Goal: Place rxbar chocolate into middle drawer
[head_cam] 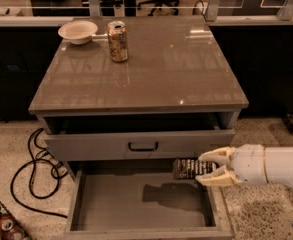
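My gripper (206,168) reaches in from the right and is shut on the rxbar chocolate (188,168), a dark wrapper with pale stripes. It holds the bar flat over the right rear part of the open middle drawer (136,199), a wide shallow grey tray pulled out below the drawer with the black handle (142,146). The bar casts a shadow on the drawer floor and hangs above it.
On the cabinet top stand a gold-tan drink can (118,41) and a white bowl (78,31) at the back left. The handled drawer is slightly open. Black cables (33,174) lie on the floor at the left, with small items at the bottom left corner.
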`<action>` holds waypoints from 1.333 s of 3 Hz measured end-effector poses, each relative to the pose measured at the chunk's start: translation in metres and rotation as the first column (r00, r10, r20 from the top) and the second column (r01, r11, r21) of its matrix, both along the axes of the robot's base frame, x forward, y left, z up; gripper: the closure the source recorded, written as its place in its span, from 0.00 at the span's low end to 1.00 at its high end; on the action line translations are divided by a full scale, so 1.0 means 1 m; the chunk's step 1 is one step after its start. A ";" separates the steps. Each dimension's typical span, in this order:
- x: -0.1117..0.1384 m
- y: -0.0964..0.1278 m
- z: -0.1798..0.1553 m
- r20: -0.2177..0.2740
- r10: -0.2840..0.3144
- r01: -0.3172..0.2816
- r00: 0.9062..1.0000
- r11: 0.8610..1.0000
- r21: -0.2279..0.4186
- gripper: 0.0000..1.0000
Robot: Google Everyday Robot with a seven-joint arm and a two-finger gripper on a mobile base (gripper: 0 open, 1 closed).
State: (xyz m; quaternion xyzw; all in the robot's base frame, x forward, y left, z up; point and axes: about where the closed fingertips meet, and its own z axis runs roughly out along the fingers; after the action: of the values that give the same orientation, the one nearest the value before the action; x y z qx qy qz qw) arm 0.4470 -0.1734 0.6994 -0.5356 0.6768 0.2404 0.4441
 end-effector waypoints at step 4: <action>0.004 0.063 -0.093 -0.056 0.056 -0.056 0.997 0.998 -0.005 1.00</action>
State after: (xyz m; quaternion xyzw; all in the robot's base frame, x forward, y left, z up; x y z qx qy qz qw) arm 0.4508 -0.1104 0.6066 -0.5489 0.6744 0.2652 0.4165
